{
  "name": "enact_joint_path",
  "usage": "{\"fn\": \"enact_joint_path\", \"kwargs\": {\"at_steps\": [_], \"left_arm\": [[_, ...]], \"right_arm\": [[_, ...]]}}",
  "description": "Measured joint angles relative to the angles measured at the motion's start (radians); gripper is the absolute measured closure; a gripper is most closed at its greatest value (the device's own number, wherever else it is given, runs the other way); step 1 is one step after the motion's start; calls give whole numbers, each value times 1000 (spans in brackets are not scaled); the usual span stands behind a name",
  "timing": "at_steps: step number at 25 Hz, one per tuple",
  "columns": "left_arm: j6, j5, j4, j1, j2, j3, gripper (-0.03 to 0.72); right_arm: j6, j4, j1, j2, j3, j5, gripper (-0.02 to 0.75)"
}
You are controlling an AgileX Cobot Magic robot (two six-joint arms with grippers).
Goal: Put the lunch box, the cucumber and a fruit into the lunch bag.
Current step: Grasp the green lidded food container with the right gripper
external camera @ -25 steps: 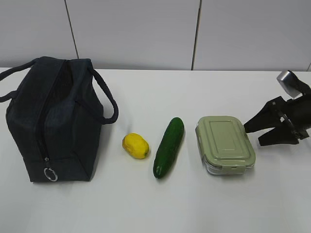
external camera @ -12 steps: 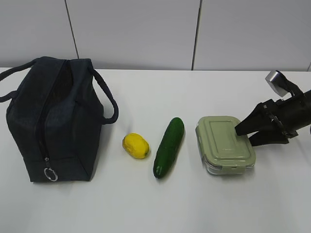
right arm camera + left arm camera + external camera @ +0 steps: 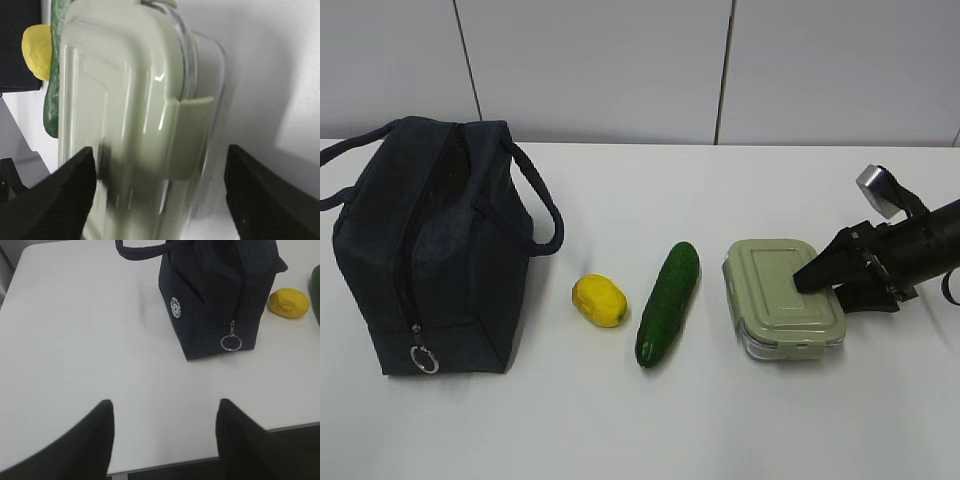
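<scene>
The lunch box (image 3: 783, 297), clear with a sage-green lid, lies on the white table right of the cucumber (image 3: 668, 302) and the yellow fruit (image 3: 599, 300). The navy lunch bag (image 3: 430, 245) stands at the left, zipper ring pull (image 3: 424, 359) low at its front. My right gripper (image 3: 825, 283) is open, one finger over the lunch box's lid and the other past its right end. In the right wrist view the lunch box (image 3: 135, 125) fills the gap between the open fingers (image 3: 65, 195). My left gripper (image 3: 165, 407) is open and empty over bare table before the bag (image 3: 215, 295).
A grey panelled wall (image 3: 620, 70) stands behind the table. The table's near edge (image 3: 200, 460) runs just under the left gripper. The bag's loop handles (image 3: 545, 215) stick out to both sides.
My right gripper has moved left from beside the lunch box until its open fingers straddle the box's right end. Nothing else has moved.
</scene>
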Motion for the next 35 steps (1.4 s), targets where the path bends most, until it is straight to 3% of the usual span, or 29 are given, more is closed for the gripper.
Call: {"fn": "enact_joint_path", "kwargs": {"at_steps": [13, 35], "left_arm": [[0, 0, 0, 0, 0, 0, 241], [-2, 0, 0, 0, 0, 0, 241]], "right_arm": [[-98, 37, 0, 4, -2, 0, 163], [-84, 33, 0, 25, -2, 12, 190]]}}
